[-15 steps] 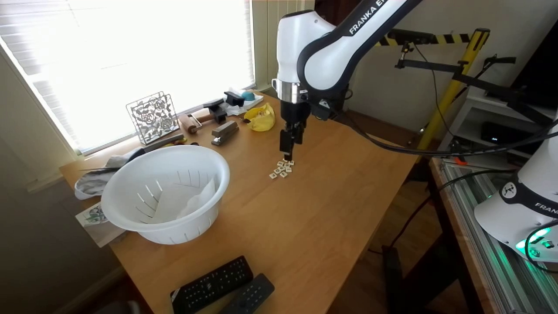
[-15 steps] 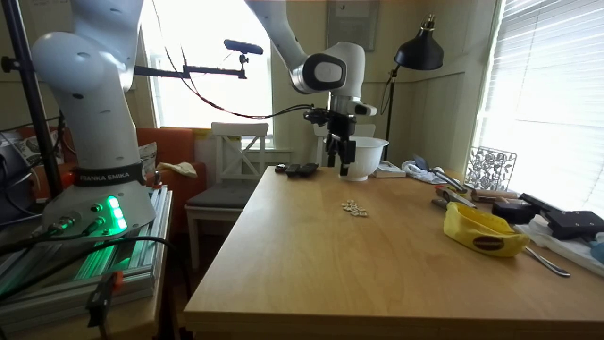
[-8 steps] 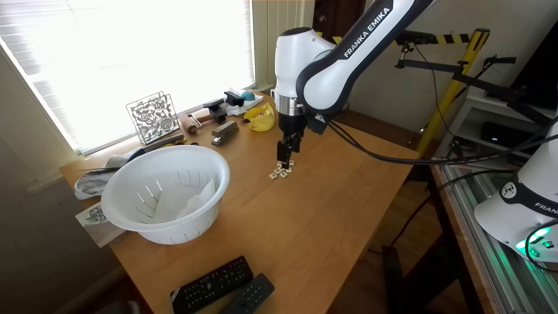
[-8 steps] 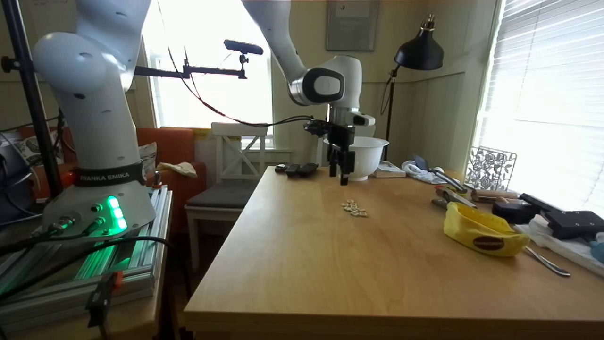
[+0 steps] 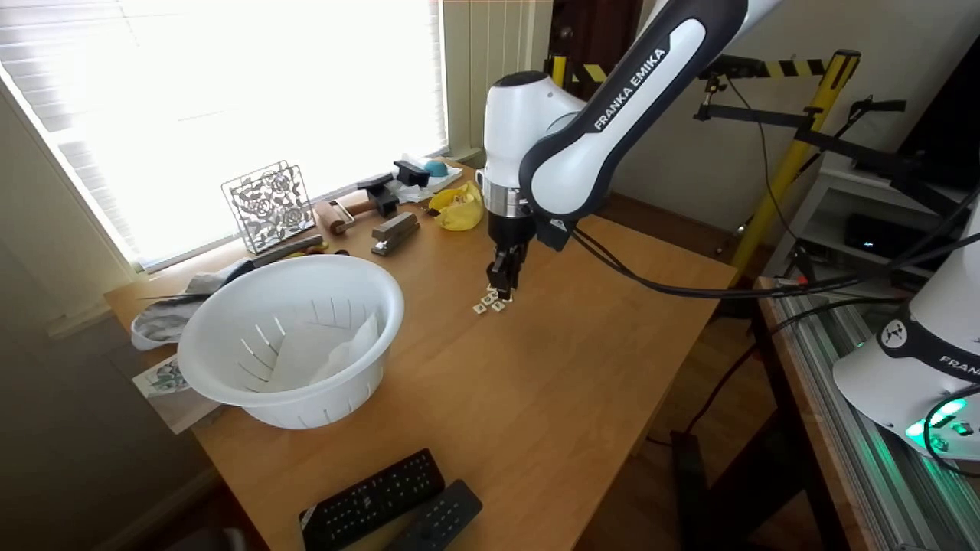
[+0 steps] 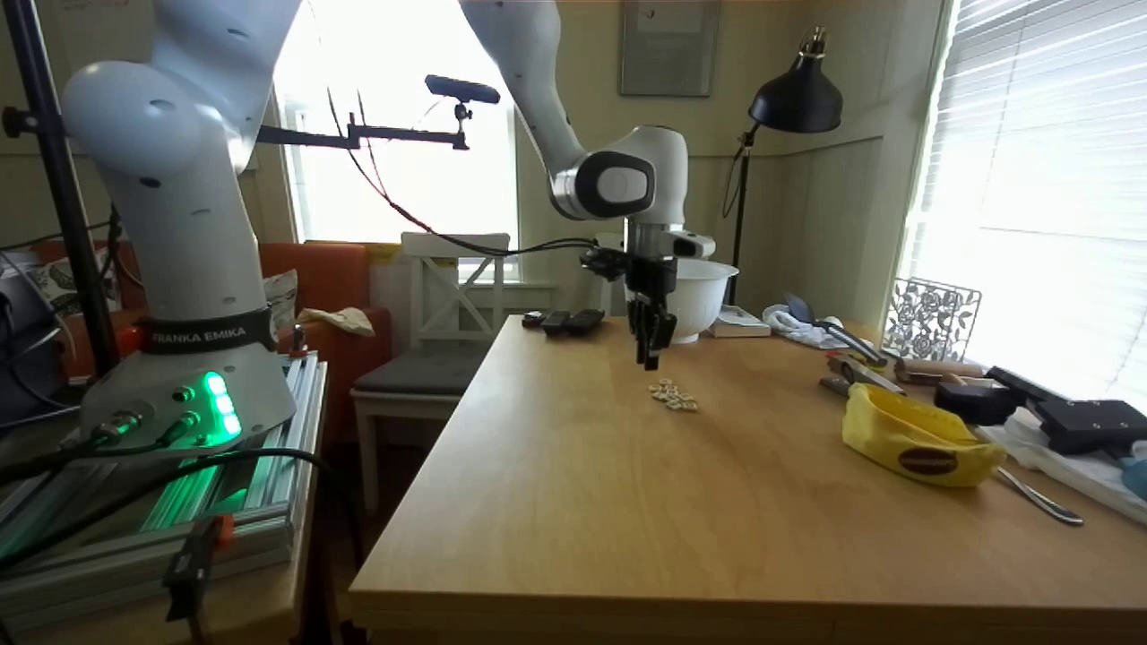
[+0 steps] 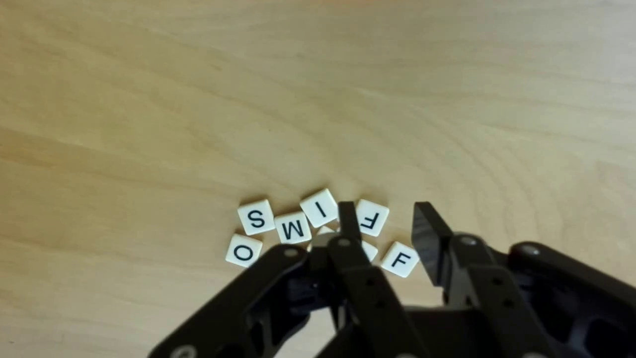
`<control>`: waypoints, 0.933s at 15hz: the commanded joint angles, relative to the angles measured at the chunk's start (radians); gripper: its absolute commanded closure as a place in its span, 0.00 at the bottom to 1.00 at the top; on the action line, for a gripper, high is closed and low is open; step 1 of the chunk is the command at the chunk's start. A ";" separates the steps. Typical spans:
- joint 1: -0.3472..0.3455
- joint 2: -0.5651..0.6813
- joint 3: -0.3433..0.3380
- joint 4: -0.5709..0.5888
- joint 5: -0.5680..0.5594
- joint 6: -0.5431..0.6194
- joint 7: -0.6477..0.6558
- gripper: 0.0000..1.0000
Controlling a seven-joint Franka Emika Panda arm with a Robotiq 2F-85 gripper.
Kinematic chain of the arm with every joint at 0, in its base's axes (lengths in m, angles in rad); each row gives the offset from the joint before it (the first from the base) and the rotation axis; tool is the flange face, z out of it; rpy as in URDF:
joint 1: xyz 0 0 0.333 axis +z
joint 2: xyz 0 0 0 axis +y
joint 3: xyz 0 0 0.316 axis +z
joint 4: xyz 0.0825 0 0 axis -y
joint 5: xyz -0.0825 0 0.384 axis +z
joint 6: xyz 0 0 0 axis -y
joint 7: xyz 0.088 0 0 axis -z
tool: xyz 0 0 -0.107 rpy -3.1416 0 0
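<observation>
Several small white letter tiles [image 7: 293, 227] lie loosely clustered on the wooden table, seen in both exterior views and the wrist view. My gripper [image 7: 383, 214] hangs over them, its fingers parted partway with only air between. Seen from the wrist, an F tile [image 7: 372, 218] and another F tile [image 7: 400, 259] show through the gap. The left finger [image 7: 349, 223] covers parts of other tiles. Beyond it are an I tile [image 7: 319, 208], an S tile [image 7: 256, 217] and an O tile [image 7: 244, 250]. In an exterior view the fingertips [image 6: 651, 363] stand above the tabletop, apart from the tiles [image 6: 672, 395].
A large white slotted bowl [image 5: 291, 383] holding white sheets stands on the table. Remotes [image 5: 375, 497] lie near one table end. Along the window side are a stapler [image 5: 396, 232], a yellow pouch [image 6: 914, 439], a rolling pin [image 5: 333, 217] and a metal rack [image 5: 272, 207].
My gripper has come down closer to the tiles, and its fingers have drawn nearer to each other. The tiles and the other objects lie where they were.
</observation>
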 commanded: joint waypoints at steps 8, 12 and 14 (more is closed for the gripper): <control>-0.005 0.106 -0.002 0.086 -0.034 0.084 -0.009 1.00; -0.013 0.125 0.018 0.116 -0.017 0.074 -0.023 1.00; -0.015 0.129 0.028 0.129 -0.008 0.056 -0.020 1.00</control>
